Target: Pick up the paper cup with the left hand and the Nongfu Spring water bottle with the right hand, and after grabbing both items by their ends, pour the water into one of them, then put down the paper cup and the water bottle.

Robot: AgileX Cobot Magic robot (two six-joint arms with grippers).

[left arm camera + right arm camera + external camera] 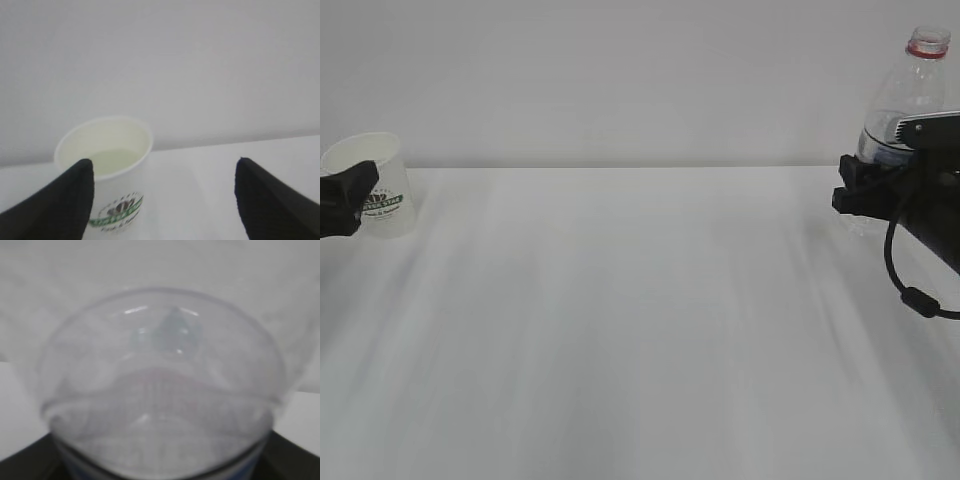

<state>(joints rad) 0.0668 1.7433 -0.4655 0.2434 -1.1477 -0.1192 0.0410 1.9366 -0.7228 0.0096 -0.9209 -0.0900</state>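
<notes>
Exterior view: paper cup point(375, 185) stands upright at the table's point(640, 330) far-left edge, mouth up; the left hand point(345, 200) overlaps its near side. Nongfu Spring water bottle point(910, 95) at far right, long axis near vertical, leaning slightly, open neck upward, in the right hand point(865, 185).
Left wrist view: fingers point(65, 200) spread wide; cup beside the left finger, off-centre, not clamped; no water shows inside.
Right wrist view: bottle point(160, 390) fills the frame, dark fingers point(295, 460) flanking both sides, closed on it.
</notes>
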